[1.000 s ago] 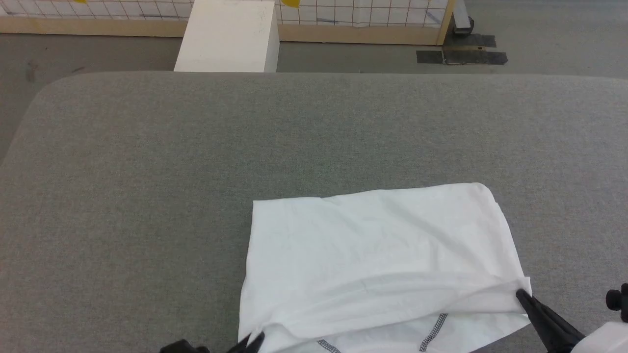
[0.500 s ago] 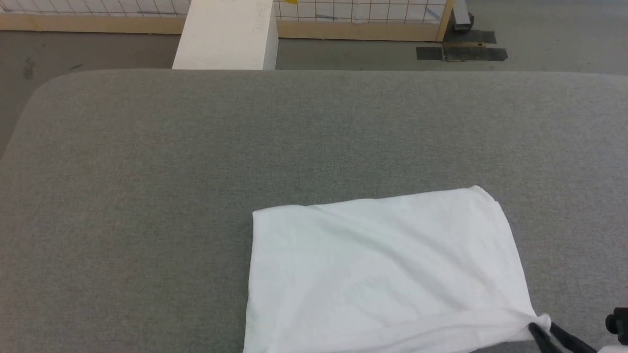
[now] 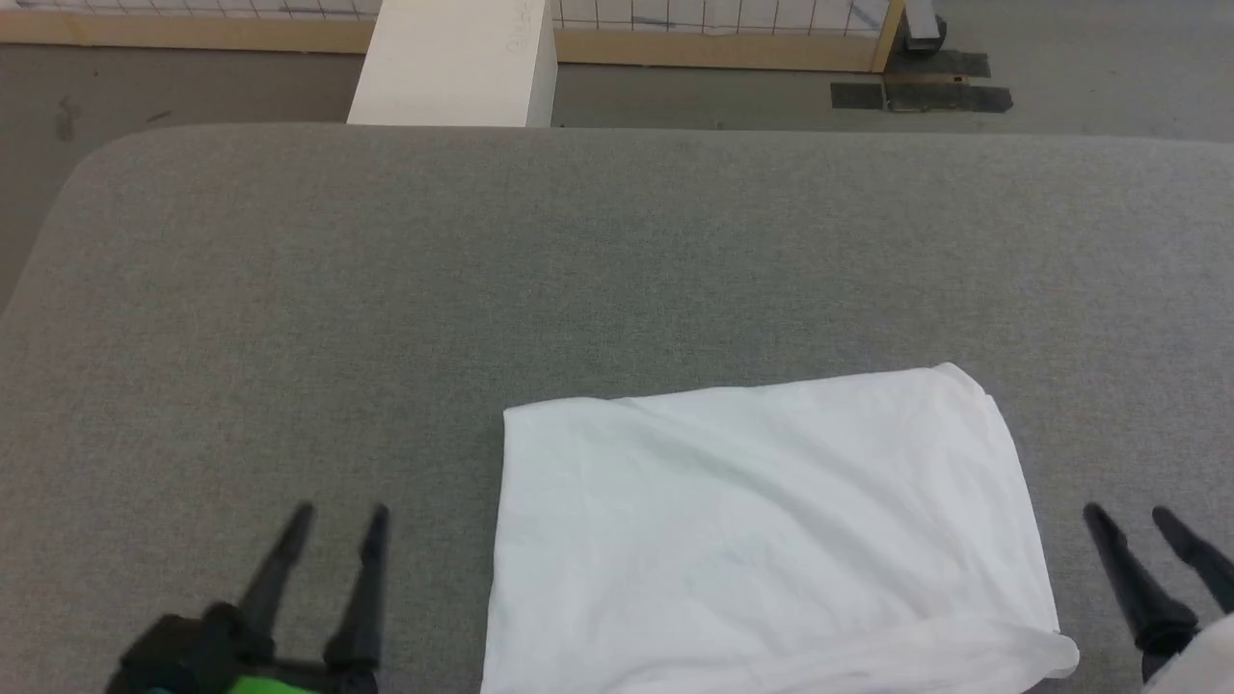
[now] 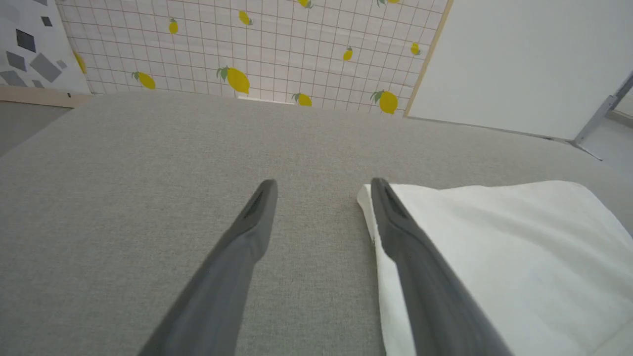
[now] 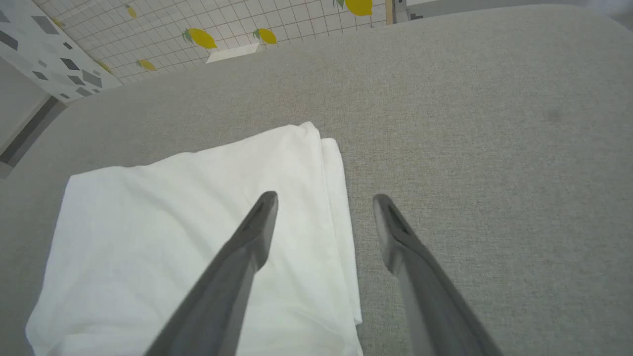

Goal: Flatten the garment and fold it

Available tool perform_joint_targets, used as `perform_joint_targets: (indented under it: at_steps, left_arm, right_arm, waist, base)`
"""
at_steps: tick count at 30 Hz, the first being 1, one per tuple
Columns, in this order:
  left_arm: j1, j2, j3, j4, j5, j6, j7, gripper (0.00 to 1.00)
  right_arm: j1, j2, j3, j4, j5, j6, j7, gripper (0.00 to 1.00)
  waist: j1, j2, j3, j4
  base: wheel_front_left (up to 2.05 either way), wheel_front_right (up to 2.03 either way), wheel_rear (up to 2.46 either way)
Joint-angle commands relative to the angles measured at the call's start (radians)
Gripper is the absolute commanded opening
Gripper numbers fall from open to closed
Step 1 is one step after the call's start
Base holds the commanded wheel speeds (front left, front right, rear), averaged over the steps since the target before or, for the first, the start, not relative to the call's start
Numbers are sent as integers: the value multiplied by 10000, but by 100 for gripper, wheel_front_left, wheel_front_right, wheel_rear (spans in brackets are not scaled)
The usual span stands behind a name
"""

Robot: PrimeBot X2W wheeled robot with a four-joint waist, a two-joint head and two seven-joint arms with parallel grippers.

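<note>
Two pincers that gripped the garment's near corners a second ago now stand spread and empty: the left pincer [image 3: 341, 511] over bare worktop [image 3: 482, 270] left of the garment [image 3: 762, 520], the right pincer [image 3: 1125, 512] just off its right edge. The zigzag seams seen then at the near hem are covered. The garment lies folded, a roughly rectangular white pad of thin, faintly creased cloth, near and right of centre on the grey, felt-like, round-cornered worktop.
</note>
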Motion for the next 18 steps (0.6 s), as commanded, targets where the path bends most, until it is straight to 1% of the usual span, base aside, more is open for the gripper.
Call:
perform_joint_targets:
  at_steps: [1, 4, 6, 9, 11, 14, 18]
  left_arm:
    - [-301, -337, 381, -322, 324, 295, -77, 100]
    - [-454, -1033, 1107, -836, 906, 766, -82, 100]
    - [-500, -1451, 1323, -973, 1226, 822, -84, 100]
    - [-513, -1901, 1352, -889, 1648, 651, -85, 100]
    - [-494, -2084, 1293, -767, 1859, 474, -85, 100]
    - [-528, -2295, 1337, -586, 2046, 253, -86, 100]
    - [-556, -2428, 1501, -388, 2248, 16, -86, 100]
  right_arm:
    - [-381, 81, -62, 74, -316, -13, 37, 100]
    - [-941, 274, -76, 424, -827, -13, 383, 100]
    - [-1248, 342, 26, 737, -1167, -13, 760, 100]
    - [-1587, 415, 280, 1192, -1460, -13, 1338, 100]
    - [-1749, 497, 311, 1491, -1564, -13, 1576, 100]
    - [-1890, 514, 298, 1863, -1736, -13, 1814, 100]
    - [-2007, 519, 191, 2240, -1895, -13, 1987, 100]
  waist:
    - [1, 0, 118, 26]
    - [1, 0, 290, 78]
    - [1, 0, 409, 147]
    - [1, 0, 564, 287]
    - [1, 0, 652, 400]
    - [1, 0, 757, 581]
    - [1, 0, 867, 767]
  base:
    - [0, 0, 0]
    - [0, 0, 0]
    - [0, 0, 0]
    - [0, 0, 0]
    - [0, 0, 0]
    - [0, 0, 0]
    - [0, 0, 0]
